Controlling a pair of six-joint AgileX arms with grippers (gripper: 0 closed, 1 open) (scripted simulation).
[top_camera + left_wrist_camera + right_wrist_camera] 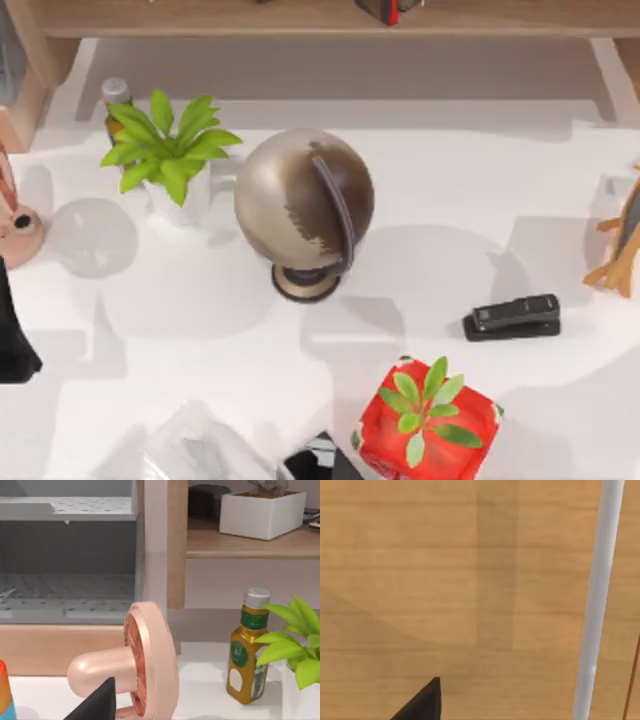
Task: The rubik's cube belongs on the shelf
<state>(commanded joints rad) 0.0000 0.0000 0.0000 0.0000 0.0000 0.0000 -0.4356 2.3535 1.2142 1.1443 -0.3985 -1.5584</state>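
One globe (303,205) — bottle (247,647), wrist-side shelf (250,542)

The shelf (300,17) is light tan wood above a white surface (480,200). The globe (303,198) is beige mottled brown. The box (428,425) is red with green leaves.

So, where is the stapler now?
In the top view the stapler lies on the right half of the table, right of the globe and beyond the red box.

A rendered office or study desk: a white table (500,190) carrying a globe (300,205), a stapler (512,316), a potted plant (170,155), and a wooden shelf (300,18) behind.
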